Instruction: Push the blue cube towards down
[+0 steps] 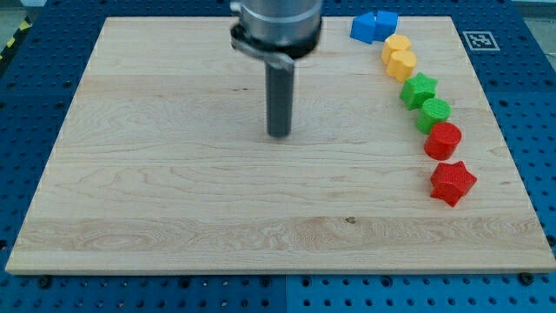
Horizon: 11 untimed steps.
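Two blue blocks lie touching at the view's top right: a blue cube and, on its left, a second blue block of unclear shape. My tip rests on the wooden board near its middle, well to the left of and below the blue blocks, touching no block. The rod hangs straight down from the arm's grey end.
A curved line of blocks runs down the view's right side: two yellow blocks, a green star, a green round block, a red round block, a red star. A marker tag sits beyond the top right corner.
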Available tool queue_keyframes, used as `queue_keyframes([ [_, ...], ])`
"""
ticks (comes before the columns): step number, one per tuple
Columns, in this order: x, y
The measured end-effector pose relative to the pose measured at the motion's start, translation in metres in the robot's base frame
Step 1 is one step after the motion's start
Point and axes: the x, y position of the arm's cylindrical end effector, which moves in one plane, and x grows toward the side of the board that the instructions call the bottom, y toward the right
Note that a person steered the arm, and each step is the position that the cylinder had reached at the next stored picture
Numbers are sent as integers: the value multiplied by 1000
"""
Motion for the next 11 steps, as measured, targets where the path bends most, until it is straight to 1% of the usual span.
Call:
queue_keyframes([
  [2, -165, 3],
  [3, -206, 15],
  [4, -206, 20],
  [5, -211, 57],
  [6, -222, 71],
  [7, -221, 84],
  [8, -212, 90],
  [10, -221, 91],
  [11, -221, 104],
])
